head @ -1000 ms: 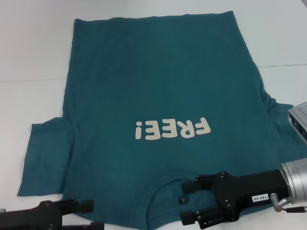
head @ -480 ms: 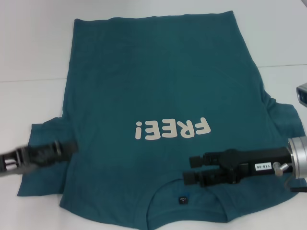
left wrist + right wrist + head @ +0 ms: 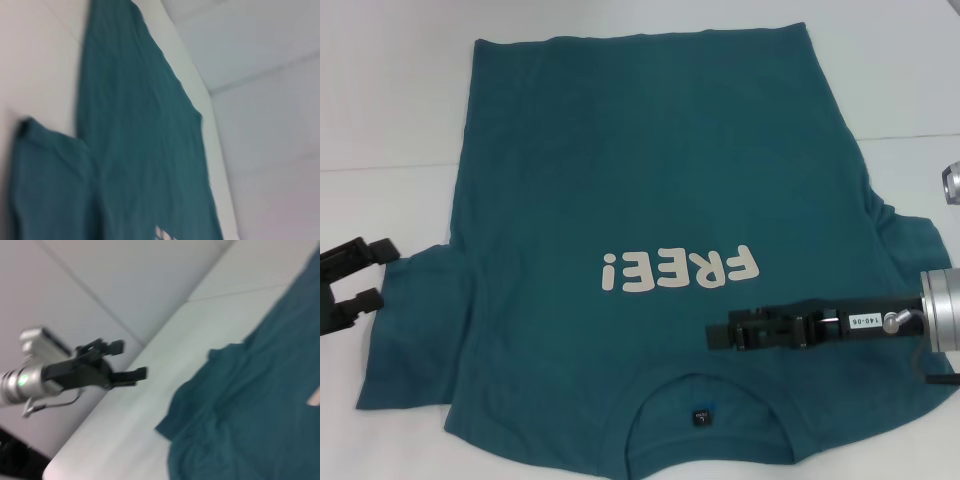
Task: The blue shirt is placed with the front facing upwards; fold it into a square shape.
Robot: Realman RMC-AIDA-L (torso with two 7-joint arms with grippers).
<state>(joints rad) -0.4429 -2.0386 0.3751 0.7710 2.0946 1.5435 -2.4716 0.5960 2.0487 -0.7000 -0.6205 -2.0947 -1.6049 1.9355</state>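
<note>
Evidently the shirt (image 3: pixel 650 200) lies flat for folding, the left gripper (image 3: pixel 378 272) open beside its sleeve (image 3: pixel 415 330), the right gripper (image 3: pixel 720 333) over the chest, whether open or closed I cannot tell.

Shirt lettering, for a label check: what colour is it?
Cream, on the teal-blue shirt; clearest in the head view.

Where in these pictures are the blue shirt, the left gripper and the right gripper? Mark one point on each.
blue shirt (image 3: pixel 650 160), head view, on the plain body cloth above the lettering.
left gripper (image 3: pixel 382 273), head view, midway between its two open fingertips by the sleeve.
right gripper (image 3: pixel 715 335), head view, at its fingertips over the chest.
</note>
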